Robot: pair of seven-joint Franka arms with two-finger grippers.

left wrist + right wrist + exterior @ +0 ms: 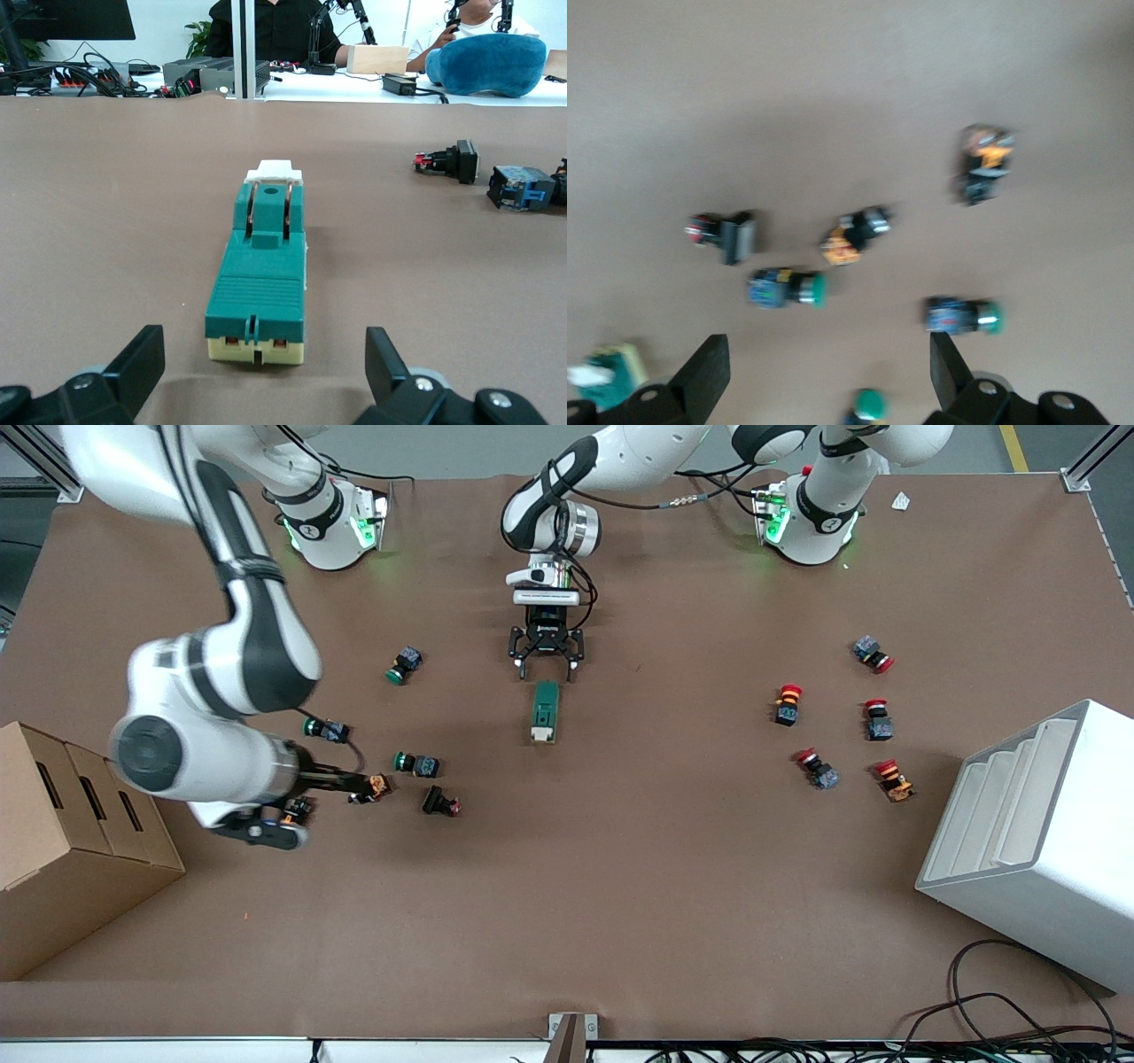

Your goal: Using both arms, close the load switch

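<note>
The load switch [545,710] lies flat at the table's middle, a long dark green block with its white lever end toward the front camera. My left gripper [545,666] is open and low, at the switch's green end, apart from it. In the left wrist view the switch [261,266] lies just ahead of the open gripper [264,372], between the lines of the two fingers [142,363]. My right gripper [341,782] is open and empty in the air over a group of green push-buttons [416,763]. The right wrist view shows the switch [607,372] at its edge, off to the side of that gripper [828,376].
Green and black push-buttons [406,664] are scattered toward the right arm's end, and several red ones [788,704] toward the left arm's end. A cardboard box [71,833] stands at the right arm's end. A white rack [1036,824] stands at the left arm's end.
</note>
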